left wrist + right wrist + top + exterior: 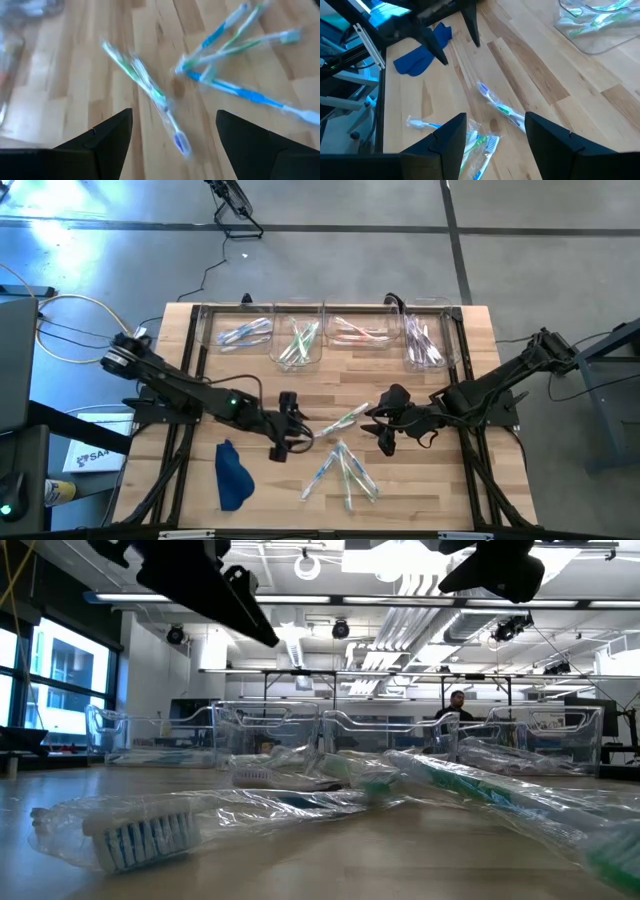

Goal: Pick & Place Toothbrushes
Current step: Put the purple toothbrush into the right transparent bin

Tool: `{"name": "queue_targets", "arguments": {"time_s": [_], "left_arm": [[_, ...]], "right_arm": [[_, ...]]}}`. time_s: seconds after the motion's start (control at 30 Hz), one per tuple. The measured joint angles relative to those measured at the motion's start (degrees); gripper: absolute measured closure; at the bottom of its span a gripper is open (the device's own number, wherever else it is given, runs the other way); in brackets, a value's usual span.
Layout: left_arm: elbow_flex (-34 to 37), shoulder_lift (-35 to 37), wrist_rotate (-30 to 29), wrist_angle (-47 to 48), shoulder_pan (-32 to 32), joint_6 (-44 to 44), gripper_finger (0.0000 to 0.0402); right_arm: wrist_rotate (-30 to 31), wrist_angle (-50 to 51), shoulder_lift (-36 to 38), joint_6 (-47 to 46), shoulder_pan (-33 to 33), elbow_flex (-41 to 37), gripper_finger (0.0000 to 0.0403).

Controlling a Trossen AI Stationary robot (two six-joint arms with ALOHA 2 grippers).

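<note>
Wrapped toothbrushes lie flat on the wooden table. Two toothbrushes (341,419), one green and one green with purple, lie overlapping at mid-table (150,95) (496,106). A loose cluster of toothbrushes (342,472) lies nearer the front edge (235,55). My left gripper (298,430) hovers open just left of the overlapping pair, which shows between its fingers (174,114) without touching them. My right gripper (384,428) hangs open to that pair's right, above the table (496,116). More toothbrushes fill the foreground of the low view (140,830).
Several clear bins (298,335) holding toothbrushes stand in a row along the far edge (270,730) (600,25). A dark blue cloth (232,475) lies at the front left (422,57). Bare wood lies between the bins and the grippers.
</note>
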State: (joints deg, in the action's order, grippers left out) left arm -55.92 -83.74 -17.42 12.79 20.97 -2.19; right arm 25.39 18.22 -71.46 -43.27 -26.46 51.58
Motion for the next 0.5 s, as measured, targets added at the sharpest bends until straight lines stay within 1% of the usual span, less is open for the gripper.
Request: {"name": "queue_targets", "arguments": {"time_s": [0.13,0.27,0.5], "left_arm": [[-0.05,-2.4,0.78,0.02,0.0,-2.55,0.0121],[-0.03,-3.67,1.88,-0.15,0.0,-3.66,0.0121],[-0.07,-6.94,2.11,-0.84,0.0,-5.19,0.0121]], "right_arm": [[-0.02,0.04,0.0,0.0,-0.02,0.01,0.0208],[-0.02,0.18,0.0,0.0,-0.02,-0.01,0.0208],[-0.02,0.54,0.0,0.0,-0.02,0.01,0.0208]]}}
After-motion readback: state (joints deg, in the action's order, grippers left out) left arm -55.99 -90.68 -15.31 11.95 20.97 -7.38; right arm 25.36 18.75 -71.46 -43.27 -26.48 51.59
